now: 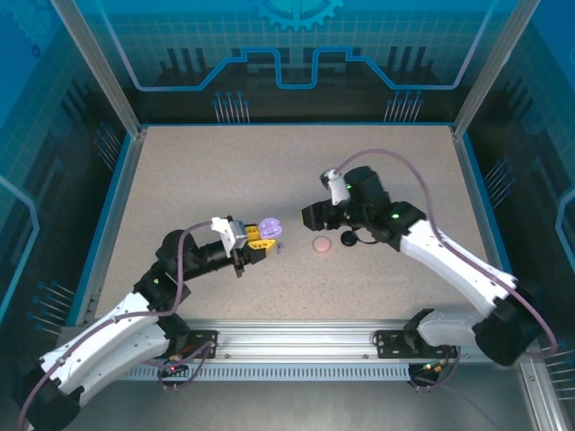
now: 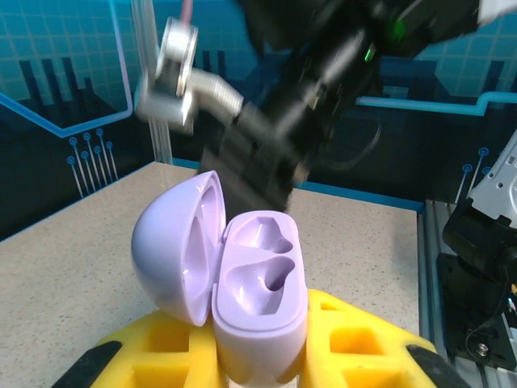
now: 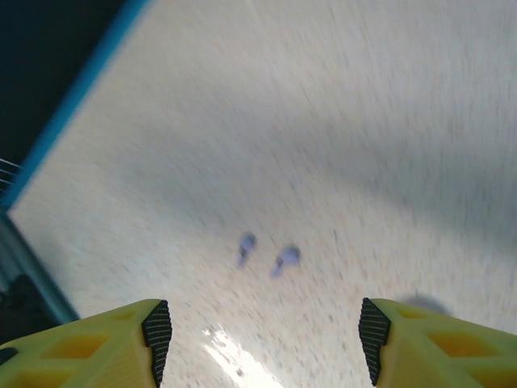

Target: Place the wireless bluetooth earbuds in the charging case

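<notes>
**Open lilac case in the left tool, both sockets bare**

The left tool (image 2: 258, 360) is clamped on the lower body of a lilac case (image 2: 258, 291) and holds it upright above the bench (image 1: 180, 180). The lid (image 2: 174, 250) of this case is swung open to the left. The two moulded sockets inside are empty, and nothing sits in the lid.

Two lilac earbuds (image 3: 246, 245) lie loose on the bench, side by side and just apart. They are blurred in the right wrist view. The right tool (image 3: 262, 339) hangs over them with its yellow fingers (image 3: 105, 343) spread wide and nothing between them.

From above, a round pink case (image 1: 321, 243) lies closed on the bench between the two tools. A black case (image 1: 349, 239) lies just beside it, partly under the right arm (image 1: 449, 256). In the left wrist view that arm looms dark and blurred just behind the open case.
</notes>
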You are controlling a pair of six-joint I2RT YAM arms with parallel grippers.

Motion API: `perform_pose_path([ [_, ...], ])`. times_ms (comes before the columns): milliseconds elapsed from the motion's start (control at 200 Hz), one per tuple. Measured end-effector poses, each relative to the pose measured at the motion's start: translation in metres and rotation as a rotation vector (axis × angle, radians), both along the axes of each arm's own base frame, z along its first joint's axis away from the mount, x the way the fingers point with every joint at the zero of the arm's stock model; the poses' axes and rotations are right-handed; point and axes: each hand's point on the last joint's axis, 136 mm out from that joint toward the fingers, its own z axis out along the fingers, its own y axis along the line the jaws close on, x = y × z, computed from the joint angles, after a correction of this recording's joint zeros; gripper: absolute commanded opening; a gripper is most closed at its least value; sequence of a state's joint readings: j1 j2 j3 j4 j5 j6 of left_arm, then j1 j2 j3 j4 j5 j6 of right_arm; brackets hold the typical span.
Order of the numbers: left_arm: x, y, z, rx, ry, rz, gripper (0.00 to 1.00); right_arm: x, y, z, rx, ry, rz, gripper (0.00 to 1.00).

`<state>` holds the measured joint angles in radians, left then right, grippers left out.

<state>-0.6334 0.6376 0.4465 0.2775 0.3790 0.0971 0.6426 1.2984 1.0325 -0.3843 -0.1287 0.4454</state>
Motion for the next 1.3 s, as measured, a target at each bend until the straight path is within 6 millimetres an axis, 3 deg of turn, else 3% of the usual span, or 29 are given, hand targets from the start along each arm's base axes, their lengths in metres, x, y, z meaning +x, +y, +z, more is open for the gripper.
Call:
perform_pose_path([
  [55,-0.002,0.004,0.001,-0.001,-0.013,0.015,0.11,-0.002,0.008,-0.030,-0.049,0.074,-0.017,0.63],
  [190,-0.005,0.013,0.005,-0.006,-0.029,0.047,0.10,-0.009,0.032,-0.081,-0.119,0.179,-0.027,0.59],
  [400,-0.008,0.019,0.005,-0.002,-0.029,0.069,0.10,-0.004,0.067,-0.130,-0.190,0.267,-0.039,0.56],
  [560,-0.008,0.019,0.002,0.006,-0.019,0.069,0.10,0.005,0.083,-0.140,-0.209,0.269,-0.049,0.53],
  [810,-0.008,0.019,0.001,0.009,-0.016,0.069,0.10,0.019,0.090,-0.149,-0.252,0.263,-0.077,0.52],
  [1096,-0.009,0.020,0.002,0.006,-0.020,0.069,0.10,0.015,0.088,-0.173,-0.345,0.291,-0.083,0.49],
  [1296,-0.009,0.020,0.002,0.006,-0.019,0.069,0.10,0.013,0.087,-0.178,-0.393,0.292,-0.087,0.44],
])
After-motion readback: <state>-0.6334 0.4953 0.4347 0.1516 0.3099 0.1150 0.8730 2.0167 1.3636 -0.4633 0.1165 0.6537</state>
